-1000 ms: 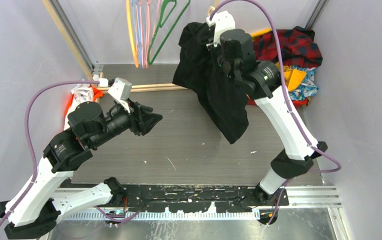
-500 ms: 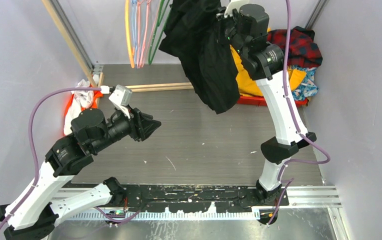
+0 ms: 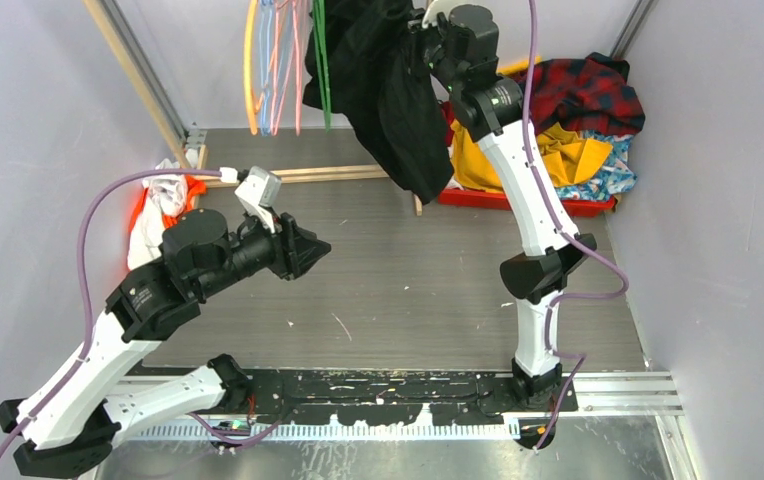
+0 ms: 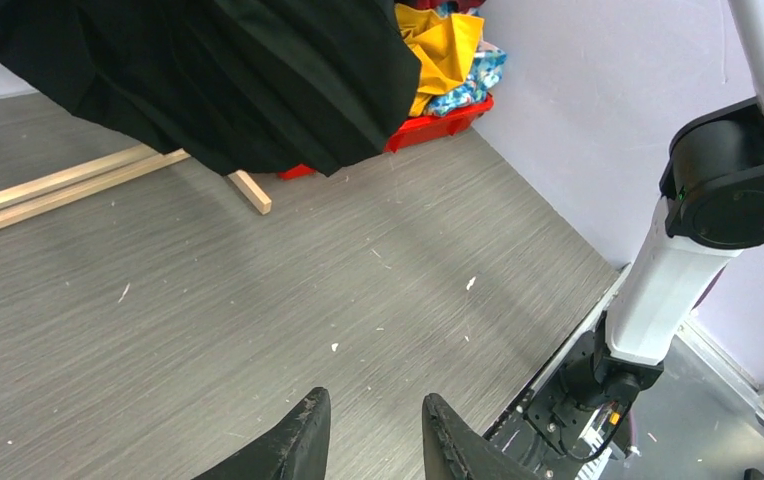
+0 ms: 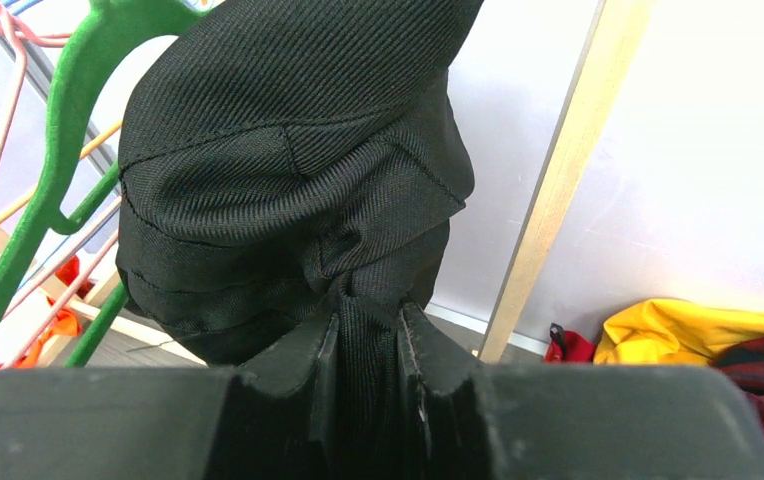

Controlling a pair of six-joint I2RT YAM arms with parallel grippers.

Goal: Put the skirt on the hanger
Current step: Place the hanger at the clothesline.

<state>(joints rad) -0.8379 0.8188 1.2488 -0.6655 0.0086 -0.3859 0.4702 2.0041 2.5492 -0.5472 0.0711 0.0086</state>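
Observation:
The skirt point(image 3: 613, 172), blue with a flower print, lies partly buried in the red bin point(image 3: 518, 200) at the back right; it also shows in the left wrist view point(image 4: 470, 78). My right gripper point(image 3: 420, 35) is raised at the back and shut on a big black coat point(image 3: 388, 90), which hangs beside the green hanger point(image 3: 320, 50). In the right wrist view the black cloth point(image 5: 288, 170) is pinched between the jaws, with the green hanger point(image 5: 58, 130) to its left. My left gripper point(image 3: 308, 247) is open and empty above the table point(image 4: 373, 405).
Orange, pink and blue hangers point(image 3: 268, 60) hang left of the green one. Yellow and plaid garments point(image 3: 578, 100) fill the bin. A white garment point(image 3: 163, 195) lies at the left wall. A wooden bar point(image 3: 308, 175) lies across the table's back.
My right arm has lifted the black coat up and to the left, to the hangers. My left gripper has moved down slightly and stayed open.

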